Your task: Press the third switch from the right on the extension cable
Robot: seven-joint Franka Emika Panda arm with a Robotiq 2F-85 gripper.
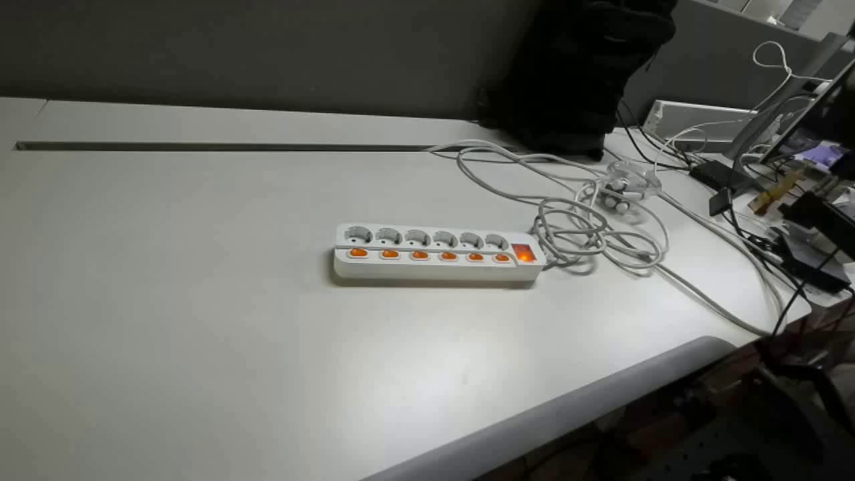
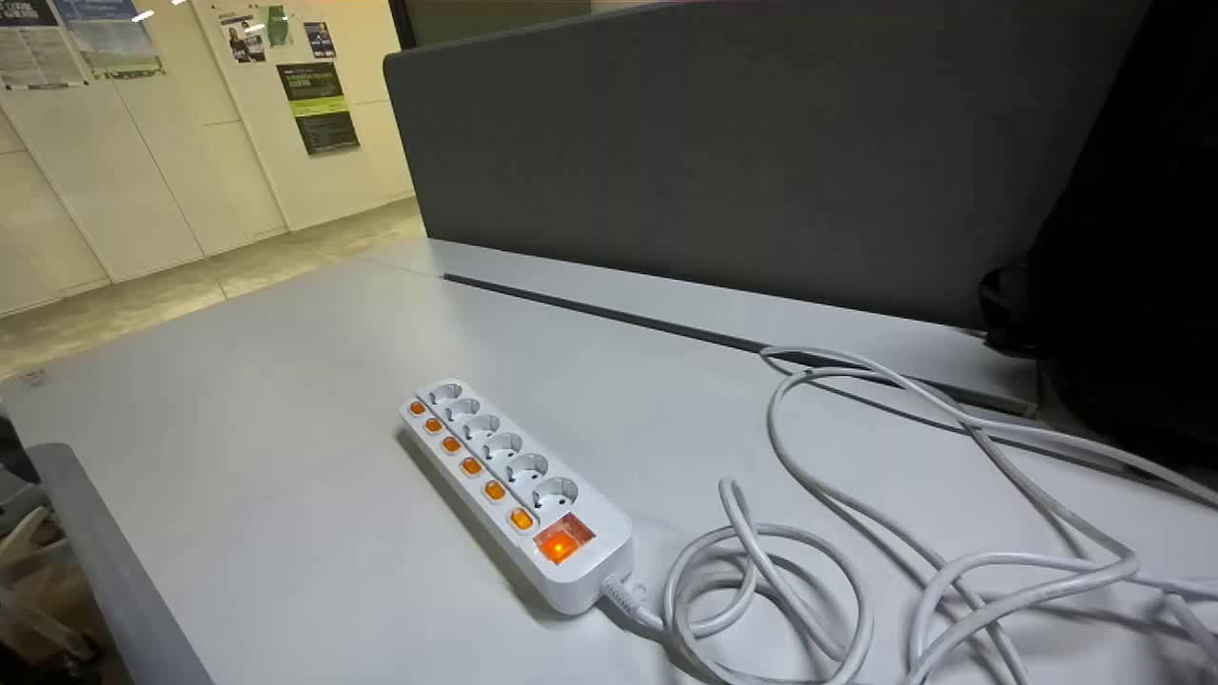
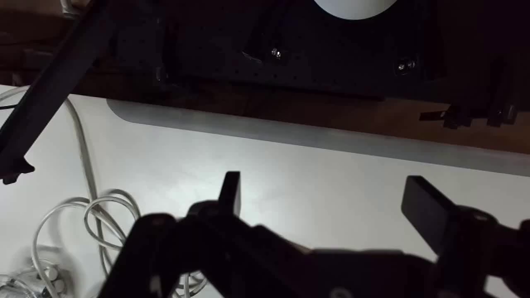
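1. Power strip [image 1: 434,260] lies flat on the surface [image 1: 200,300] in both exterior views; big orange switch [image 2: 559,545] at its cord end glows.
2. Grey cord [image 2: 649,620] loops loosely just beside that end.
3. Black bag [image 1: 574,73] stands by dark partition [image 1: 267,60].
4. End effector [image 3: 325,194]: fingers [image 3: 424,213] spread wide apart in wrist view.

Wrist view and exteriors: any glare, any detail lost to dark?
Wrist view: gripper nearly a black silhouette, soft glare on the tabletop; in an exterior view: glare patch between the extension cable and grey table edge; in both exterior views: black bag almost featureless.
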